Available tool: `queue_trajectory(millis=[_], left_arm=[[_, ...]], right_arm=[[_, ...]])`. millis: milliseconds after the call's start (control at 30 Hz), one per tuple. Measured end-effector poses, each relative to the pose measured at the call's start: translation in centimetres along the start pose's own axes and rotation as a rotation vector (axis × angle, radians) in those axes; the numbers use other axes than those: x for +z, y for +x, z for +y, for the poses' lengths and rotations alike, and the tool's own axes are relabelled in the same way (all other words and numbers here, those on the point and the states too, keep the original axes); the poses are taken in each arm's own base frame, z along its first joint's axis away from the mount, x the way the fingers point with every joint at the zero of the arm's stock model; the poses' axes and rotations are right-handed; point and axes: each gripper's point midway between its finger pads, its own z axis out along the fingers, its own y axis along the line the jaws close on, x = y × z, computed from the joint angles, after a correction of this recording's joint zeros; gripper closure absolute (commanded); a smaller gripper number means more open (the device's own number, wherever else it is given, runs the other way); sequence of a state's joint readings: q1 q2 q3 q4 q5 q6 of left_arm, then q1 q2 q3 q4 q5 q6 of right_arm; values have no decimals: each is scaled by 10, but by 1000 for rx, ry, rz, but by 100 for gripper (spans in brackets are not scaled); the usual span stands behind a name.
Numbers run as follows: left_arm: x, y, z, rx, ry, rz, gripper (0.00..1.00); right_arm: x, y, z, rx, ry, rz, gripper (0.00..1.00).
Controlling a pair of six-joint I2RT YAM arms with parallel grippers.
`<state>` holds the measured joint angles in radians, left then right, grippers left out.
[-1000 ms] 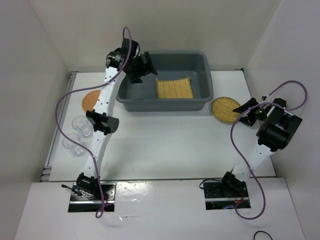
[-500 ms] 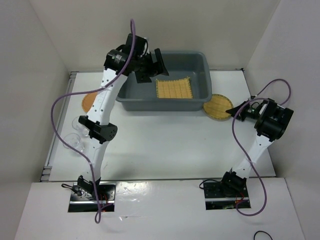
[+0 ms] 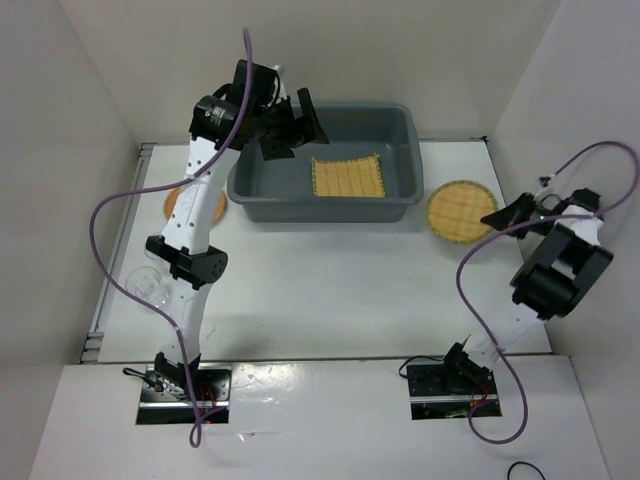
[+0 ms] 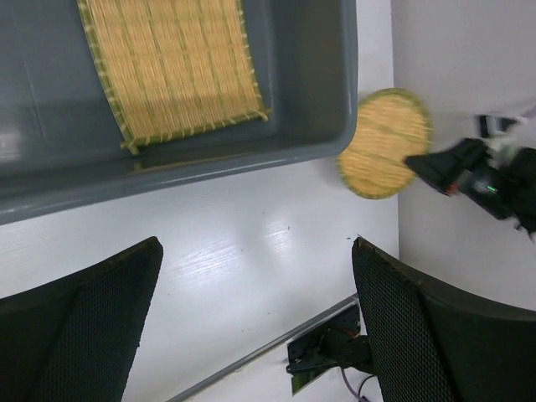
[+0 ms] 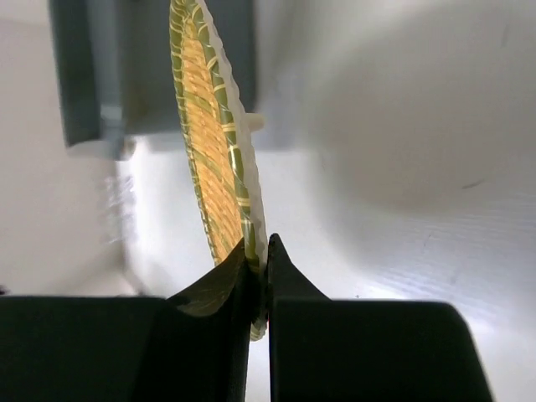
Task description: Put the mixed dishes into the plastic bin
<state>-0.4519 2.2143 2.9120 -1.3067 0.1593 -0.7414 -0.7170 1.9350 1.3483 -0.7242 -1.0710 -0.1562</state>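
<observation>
Right gripper (image 3: 492, 214) had closed since a second ago: jaws pinched on the near-right rim of the tan woven disc (image 3: 461, 210), clear in the wrist view, where the fingers (image 5: 226, 289) squeezed the disc's edge. Half a second back the disc sat against the bin's right corner. It ended just right of the plastic bin (image 3: 320, 203), apart from it and outside it.

Left gripper (image 3: 293, 127) stayed spread wide and held nothing. It had risen higher above the bin.

Yellow mat (image 3: 348, 178) unchanged, flat on the bin floor. Orange-brown disc (image 3: 179, 204) and glass cups (image 3: 145, 281) stayed on the table at left, partly hidden by the left arm.
</observation>
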Motion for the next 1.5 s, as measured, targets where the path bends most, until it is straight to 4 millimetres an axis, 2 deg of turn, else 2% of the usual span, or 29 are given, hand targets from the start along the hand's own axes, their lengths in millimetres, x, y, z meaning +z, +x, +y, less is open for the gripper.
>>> queue_trajectory(millis=[67,133,200,267,300,367,400,500,567,667,733,800,867,1000,1100,1267,1367,1400,1500], left_arm=[[-7,-9,2,4,19,-21,0],[-15,-18,4,15,34,-43,0],[-23,-27,5,27,50,-69,0],[-29,-36,10,37,48,-93,0],[-30,-37,16,43,34,-92,0],[-30,-34,33,29,-29,-73,0],[-28,-30,47,15,-78,-60,0],[-37,-4,97,-30,-258,7,0],[-47,14,133,-53,-350,30,0],[-82,43,183,-124,-432,28,0],[-113,63,213,-190,-474,-12,0],[-139,77,232,-241,-502,-62,0],[-152,92,238,-258,-498,-95,0],[-161,109,241,-272,-494,-103,0],[-161,110,250,-292,-517,-106,0],[-163,109,258,-309,-552,-117,0],[-164,108,263,-323,-578,-115,0],[-164,107,265,-331,-587,-118,0],[-166,96,267,-334,-612,-131,0]], right_arm=[[-32,-22,34,-118,20,-101,100],[-65,-46,79,-264,33,-211,100],[-94,-73,138,-453,31,-323,100],[-108,-89,205,-649,-15,-387,100],[-107,-92,235,-727,-53,-397,100],[-89,-86,294,-852,-173,-371,100],[-76,-80,313,-881,-228,-340,100],[-23,-71,352,-894,-386,-214,100],[28,-72,348,-837,-427,-129,100],[104,-65,309,-727,-378,-19,100],[148,-53,279,-668,-324,48,100],[184,-35,255,-621,-279,119,100],[209,-21,238,-614,-244,168,100],[241,-5,227,-644,-207,213,100],[259,-9,218,-677,-177,206,100],[280,-18,183,-675,-74,194,95],[292,-14,161,-645,-34,212,92],[295,-11,157,-626,-37,221,88],[298,-13,152,-598,-32,222,58]])
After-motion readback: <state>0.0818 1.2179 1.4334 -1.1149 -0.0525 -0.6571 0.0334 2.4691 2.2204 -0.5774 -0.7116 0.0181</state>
